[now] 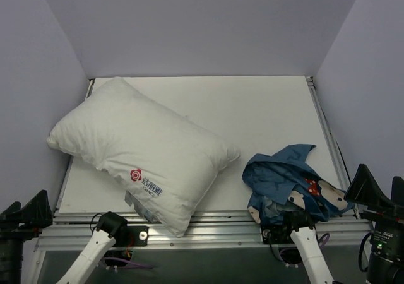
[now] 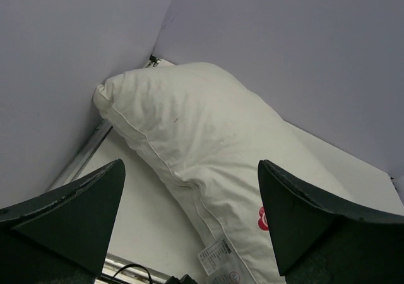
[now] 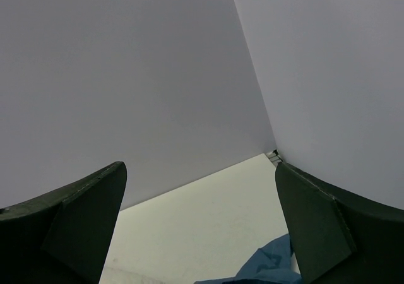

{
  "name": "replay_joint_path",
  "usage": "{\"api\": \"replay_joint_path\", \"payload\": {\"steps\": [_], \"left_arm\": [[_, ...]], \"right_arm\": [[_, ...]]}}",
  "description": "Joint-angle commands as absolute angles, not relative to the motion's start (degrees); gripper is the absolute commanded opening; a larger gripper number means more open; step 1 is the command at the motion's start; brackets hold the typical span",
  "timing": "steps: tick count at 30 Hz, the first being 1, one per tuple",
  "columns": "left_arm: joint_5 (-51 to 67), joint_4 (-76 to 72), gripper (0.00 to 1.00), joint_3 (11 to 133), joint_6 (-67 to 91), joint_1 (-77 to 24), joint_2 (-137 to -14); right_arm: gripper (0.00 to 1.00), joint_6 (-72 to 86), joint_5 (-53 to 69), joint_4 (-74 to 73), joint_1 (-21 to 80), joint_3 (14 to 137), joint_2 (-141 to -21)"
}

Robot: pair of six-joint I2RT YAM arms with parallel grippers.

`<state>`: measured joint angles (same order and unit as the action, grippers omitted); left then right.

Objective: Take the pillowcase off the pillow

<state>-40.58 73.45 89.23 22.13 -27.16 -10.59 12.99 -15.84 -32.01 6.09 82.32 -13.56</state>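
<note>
Both left gripper (image 2: 190,170) and right gripper (image 3: 201,167) are held wide, empty; pillowcase (image 1: 287,183) is heaped at three o'clock of pillow (image 1: 139,148), nearer the right

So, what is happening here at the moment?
Nothing is being handled right now. The pillow lies bare on the left of the table. The pillowcase sits crumpled apart from it, at the right near edge. The left fingers and right fingers are open and hold nothing, so the case looks already off.
</note>
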Motion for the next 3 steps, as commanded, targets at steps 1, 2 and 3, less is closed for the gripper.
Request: {"api": "replay_joint_path", "payload": {"steps": [1, 2, 3], "left_arm": [[-43.32, 66.63, 0.94, 85.28, 22.41, -27.42, -7.66], [-43.68, 64.45, 0.94, 84.3, 22.24, -27.42, -6.95], [-44.29, 63.12, 0.94, 83.16, 21.71, -27.42, -6.33]], "right_arm": [[1.0, 11.43, -16.79, -27.34, 6.42, 81.48, -12.66], [1.0, 11.16, -16.79, -26.9, 6.42, 81.04, -12.48], [1.0, 10.99, -16.79, -26.29, 6.5, 80.34, -12.22]]}}
